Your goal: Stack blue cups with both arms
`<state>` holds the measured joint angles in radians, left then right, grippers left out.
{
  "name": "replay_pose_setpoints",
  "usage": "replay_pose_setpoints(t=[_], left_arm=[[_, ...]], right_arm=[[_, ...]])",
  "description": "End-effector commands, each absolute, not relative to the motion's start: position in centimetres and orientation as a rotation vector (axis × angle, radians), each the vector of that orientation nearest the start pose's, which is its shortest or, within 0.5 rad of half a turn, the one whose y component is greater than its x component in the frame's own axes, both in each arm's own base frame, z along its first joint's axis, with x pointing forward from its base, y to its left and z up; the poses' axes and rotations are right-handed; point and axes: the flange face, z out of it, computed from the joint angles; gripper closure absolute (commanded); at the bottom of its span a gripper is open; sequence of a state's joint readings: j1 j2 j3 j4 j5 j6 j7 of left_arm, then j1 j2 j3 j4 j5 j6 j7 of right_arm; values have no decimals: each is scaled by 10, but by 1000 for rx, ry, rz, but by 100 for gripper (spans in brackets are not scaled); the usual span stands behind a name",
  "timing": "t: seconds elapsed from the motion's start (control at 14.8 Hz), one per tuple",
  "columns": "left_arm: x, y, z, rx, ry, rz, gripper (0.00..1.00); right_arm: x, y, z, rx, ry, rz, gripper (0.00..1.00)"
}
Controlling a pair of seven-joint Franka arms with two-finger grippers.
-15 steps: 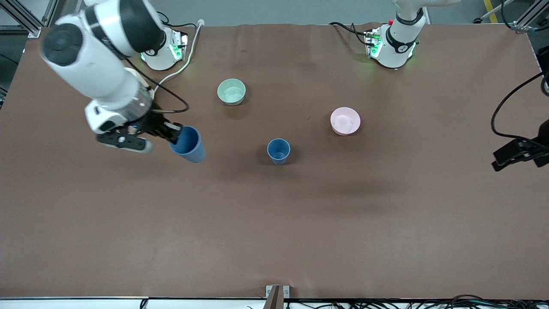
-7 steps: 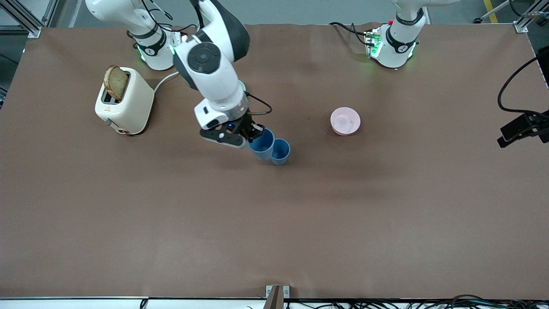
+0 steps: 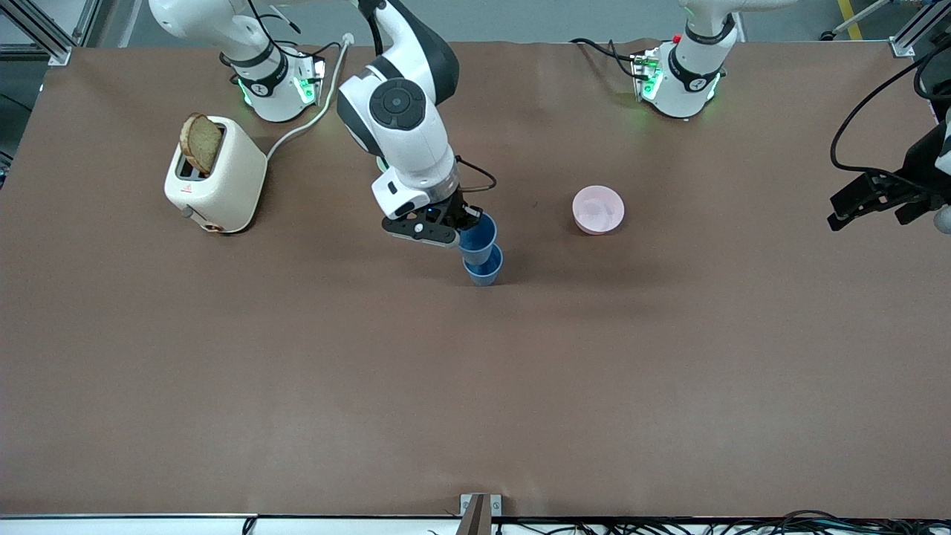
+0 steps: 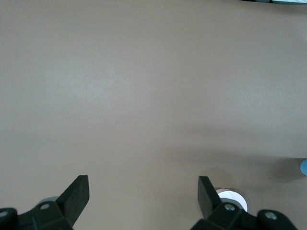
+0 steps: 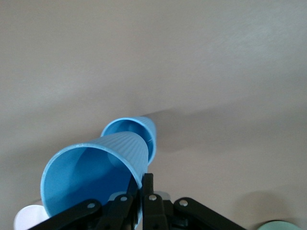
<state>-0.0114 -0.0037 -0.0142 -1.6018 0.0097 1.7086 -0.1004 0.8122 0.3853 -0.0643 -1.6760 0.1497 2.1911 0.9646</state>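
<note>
Blue cups bear no writing.

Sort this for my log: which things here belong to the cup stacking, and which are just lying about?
Job:
- held blue cup, in the right gripper
- standing blue cup, right under it
- left gripper, open, waiting at the left arm's end

Lying about:
- pink bowl
- toaster
- bread slice in it

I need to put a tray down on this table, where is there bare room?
The brown table is bare nearer the front camera than the blue plastic cups. Crowded: the right gripper holds one cup over the other, between the cream toaster and pink bowl. The left gripper waits open at its end.
</note>
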Motion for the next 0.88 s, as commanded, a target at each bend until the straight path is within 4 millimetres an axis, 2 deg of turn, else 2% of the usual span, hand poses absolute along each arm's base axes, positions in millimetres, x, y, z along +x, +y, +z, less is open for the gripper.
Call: replay_pose_setpoints(t=[0.0,0.2,0.54,0.81], left_arm=[[569,-18,634,-3140,-99,-222,0],[566,-12,633,-3136,-98,-186,0],[565,-13,633,-3138,-96,-178,0],[563,-16,631,-3141,-82,-135,0]], right_arm=[[484,476,381,-2914,447,-3,100],[481,480,375,-2922,439,4,100],[482,477,371,-2936,426,8,99],[475,484,354,-2963,404,25,95]])
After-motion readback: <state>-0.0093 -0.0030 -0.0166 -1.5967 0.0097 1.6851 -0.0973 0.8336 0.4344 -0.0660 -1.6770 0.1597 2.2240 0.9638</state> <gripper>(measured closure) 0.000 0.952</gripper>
